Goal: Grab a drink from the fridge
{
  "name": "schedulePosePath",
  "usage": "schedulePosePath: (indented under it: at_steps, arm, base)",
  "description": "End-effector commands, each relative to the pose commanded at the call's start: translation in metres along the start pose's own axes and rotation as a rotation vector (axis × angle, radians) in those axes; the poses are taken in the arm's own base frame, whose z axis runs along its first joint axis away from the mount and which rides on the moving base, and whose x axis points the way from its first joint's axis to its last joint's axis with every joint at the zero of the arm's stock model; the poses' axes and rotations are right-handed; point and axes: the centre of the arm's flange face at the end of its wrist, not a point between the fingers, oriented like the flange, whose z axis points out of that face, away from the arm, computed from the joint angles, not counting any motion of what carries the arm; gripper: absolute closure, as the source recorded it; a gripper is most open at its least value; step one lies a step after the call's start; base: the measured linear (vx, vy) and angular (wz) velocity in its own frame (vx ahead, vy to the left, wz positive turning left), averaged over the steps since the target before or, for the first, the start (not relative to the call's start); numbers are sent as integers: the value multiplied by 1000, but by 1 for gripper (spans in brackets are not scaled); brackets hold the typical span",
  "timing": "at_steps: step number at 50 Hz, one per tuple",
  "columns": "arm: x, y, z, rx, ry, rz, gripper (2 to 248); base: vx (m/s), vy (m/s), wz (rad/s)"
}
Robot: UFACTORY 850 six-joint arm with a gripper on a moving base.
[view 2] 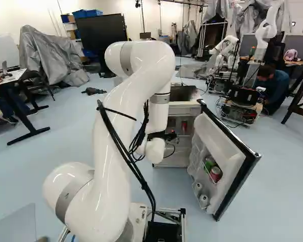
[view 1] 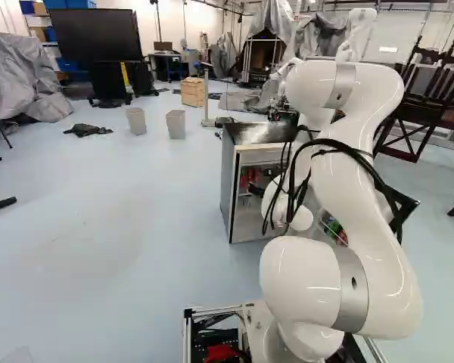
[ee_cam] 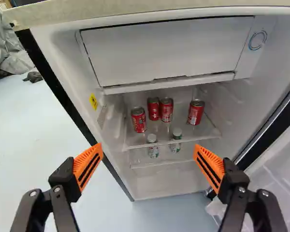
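Nearest us the jaws stand wide apart with nothing between their orange pads (ee_cam: 88, 166), just outside the open fridge (ee_cam: 70, 63). The drinks are ahead of them: four red cans stand upright on the shelf (ee_cam: 215, 130), and two bottles (ee_cam: 152, 146) (ee_cam: 176, 140) stand lower, beneath it. We judge this to be the approach, with no drink gripped and the reach inside still to come. Our first worry is the pad away from the door (view 2: 224, 141): from the wrist it overlaps the fridge's dark side edge (ee_cam: 74, 108), so a straight push at this spread could catch the frame; we would centre on the opening first. The freezer box (ee_cam: 159, 53) hangs over the shelf ahead of the jaws, and coming in too high could knock the wrist against it; too low, and the pads could ram the shelf's front. The middle two cans (ee_cam: 153, 108) (ee_cam: 166, 109) stand close together, so closing on one could topple its neighbour. The can beside the door-side wall (ee_cam: 195, 112) leaves little room for a pad, while the front one (ee_cam: 138, 120) looks easier. Swinging wide might also bump the door and its racked drinks (view 2: 215, 174).
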Motion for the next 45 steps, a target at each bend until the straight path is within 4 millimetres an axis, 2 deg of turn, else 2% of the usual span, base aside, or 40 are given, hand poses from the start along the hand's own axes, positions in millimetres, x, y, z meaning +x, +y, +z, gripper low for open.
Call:
schedulePosePath:
  at_steps: [33, 45]
  arm:
    - [3, 27, 28, 40, 47, -15, 3]
    - [-5, 37, 47, 61, 58, -21, 3]
  base:
    - [0, 0, 0]
    - [0, 0, 0]
